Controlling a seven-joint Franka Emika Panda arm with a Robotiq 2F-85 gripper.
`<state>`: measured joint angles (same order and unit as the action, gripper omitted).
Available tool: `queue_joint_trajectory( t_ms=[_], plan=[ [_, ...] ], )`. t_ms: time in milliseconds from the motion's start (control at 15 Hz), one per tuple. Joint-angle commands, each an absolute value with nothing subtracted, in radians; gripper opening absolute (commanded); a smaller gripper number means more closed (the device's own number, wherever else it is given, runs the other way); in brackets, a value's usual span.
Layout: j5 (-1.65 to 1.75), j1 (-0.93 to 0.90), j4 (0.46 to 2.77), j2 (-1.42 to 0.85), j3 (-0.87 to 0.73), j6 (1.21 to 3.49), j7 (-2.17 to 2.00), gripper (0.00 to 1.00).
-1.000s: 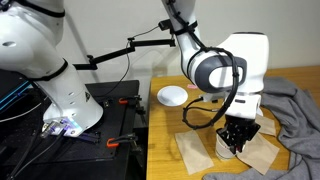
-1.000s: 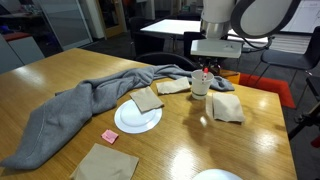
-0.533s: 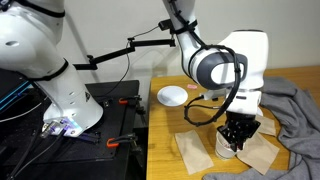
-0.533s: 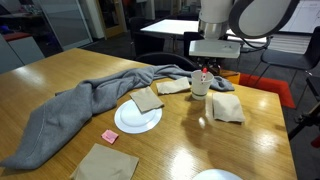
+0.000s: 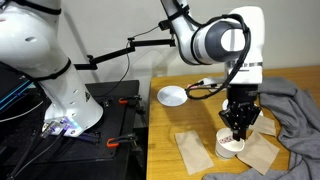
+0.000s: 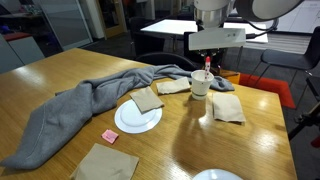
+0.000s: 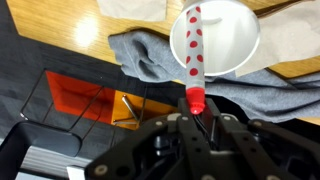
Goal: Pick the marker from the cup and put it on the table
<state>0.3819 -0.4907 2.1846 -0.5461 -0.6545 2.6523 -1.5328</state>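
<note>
The white cup [image 6: 200,86] stands on the wooden table [image 6: 255,140] between brown napkins; it also shows in an exterior view [image 5: 229,147] and in the wrist view [image 7: 235,40]. My gripper [image 7: 198,106] is shut on the red end of the marker [image 7: 193,45], a whitish stick with red dots. The marker slants down from the gripper [image 6: 207,57], its lower end at the cup's mouth [image 6: 206,71]. In an exterior view the gripper [image 5: 237,128] hovers just above the cup.
A grey cloth [image 6: 80,105] lies across the table beside the cup. A white plate [image 6: 127,124] bears a brown napkin [image 6: 146,99]. More napkins [image 6: 227,108] lie around the cup. Another white plate [image 5: 173,96] is near the table's edge. A small pink item [image 6: 109,135] lies near the plate.
My gripper has risen straight up above the cup, taking the marker up with it. The cup and napkins have not moved.
</note>
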Motion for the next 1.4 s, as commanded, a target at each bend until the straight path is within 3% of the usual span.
queue_joint_trajectory(
  t_ms=[0,267,533,867,1333],
  plan=[
    [0.542,-0.525,2.213,-0.417,-0.671,2.536,-1.593,0.05],
    [0.730,-0.449,2.221,-0.292,-0.586,2.508,-1.593,0.05],
    [0.829,-0.276,2.235,-0.200,-0.388,2.577,-1.486,0.05],
    [0.707,-0.122,2.236,-0.178,-0.177,2.644,-1.186,0.05],
    [0.353,-0.085,2.193,-0.221,-0.031,2.617,-0.622,0.05]
  ],
)
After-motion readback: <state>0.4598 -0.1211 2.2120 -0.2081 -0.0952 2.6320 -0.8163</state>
